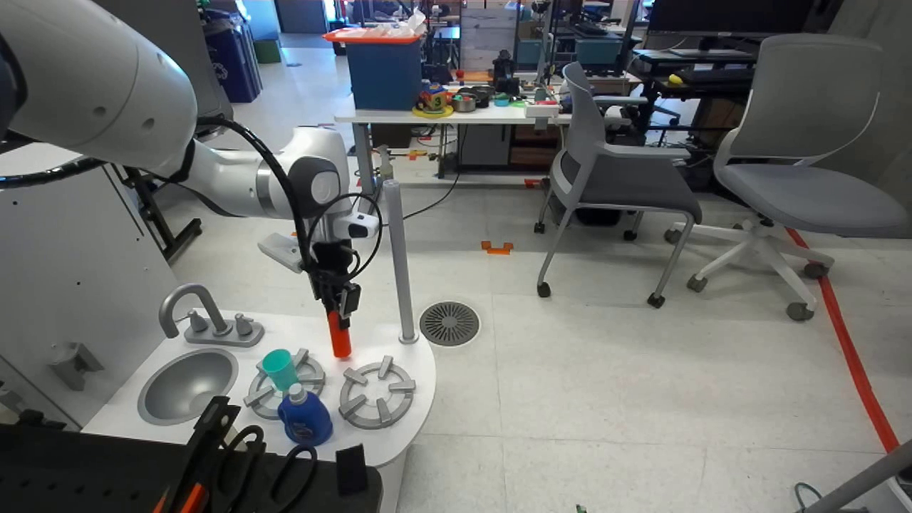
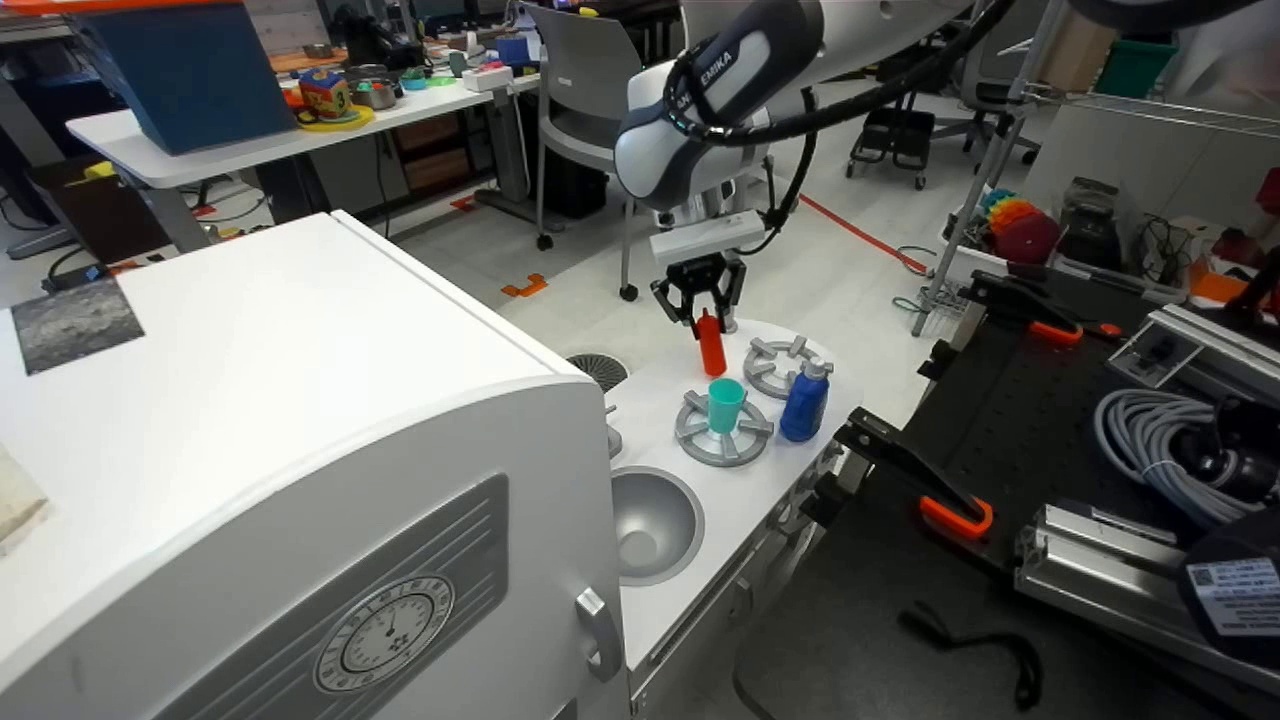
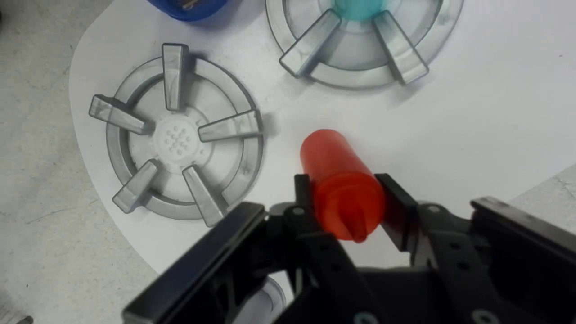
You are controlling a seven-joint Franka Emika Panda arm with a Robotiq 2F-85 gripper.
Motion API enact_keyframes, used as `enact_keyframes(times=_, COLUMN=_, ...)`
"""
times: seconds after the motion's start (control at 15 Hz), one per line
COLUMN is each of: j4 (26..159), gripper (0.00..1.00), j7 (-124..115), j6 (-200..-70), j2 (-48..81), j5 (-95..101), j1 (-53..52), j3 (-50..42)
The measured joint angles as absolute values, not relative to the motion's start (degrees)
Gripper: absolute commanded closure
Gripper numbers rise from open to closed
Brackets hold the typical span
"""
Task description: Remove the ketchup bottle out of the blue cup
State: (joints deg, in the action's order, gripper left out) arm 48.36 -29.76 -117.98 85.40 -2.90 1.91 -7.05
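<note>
- The gripper point(image 2: 711, 330) is clamped on the bottle point(image 1: 340, 340); in the wrist view, one of its black fingers point(image 3: 398, 209) lies against each side of the red body.
- The bottle is outside the cup point(image 1: 280, 369) and apart from it.
- It is held almost upright, a little tilted, with the narrow tip at the top.
- Below it is the white counter point(image 3: 472, 135); I cannot tell if the base touches this surface or is just above.
- The cup stands upright on one burner point(image 3: 353, 77), as both exterior views show; the top edge cuts it in the wrist view.
- The other burner point(image 3: 176, 139) has five grey bars, and the bottle is apart from both burners.
- The blue jug point(image 1: 305, 420), with a pale cap, stands upright near the cup.
- In an exterior view, the cup's burner is between the sink point(image 1: 189, 388) and the other burner.
- The grey tap point(image 1: 206, 313) is just beside the sink.
</note>
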Motion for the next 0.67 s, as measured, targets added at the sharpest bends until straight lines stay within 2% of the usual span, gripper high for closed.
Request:
enact_keyframes(times=0.47, j4=50.58, gripper=0.86, j7=-30.92, j6=-118.07, j2=85.42, j5=-1.65, j1=0.86, j3=-8.19)
enact_keyframes(times=0.53, j4=50.85, gripper=0.36, j7=-30.94, j6=-118.13, j2=85.43, j5=-1.27, j1=0.68, j3=-8.31)
enact_keyframes(times=0.6, j4=50.94, gripper=0.35, j7=-30.96, j6=-118.14, j2=85.41, j5=-0.91, j1=0.46, j3=-8.5)
enact_keyframes(times=0.67, j4=51.01, gripper=0.3, j7=-31.11, j6=-118.17, j2=85.41, j5=-0.5, j1=0.24, j3=-8.69)
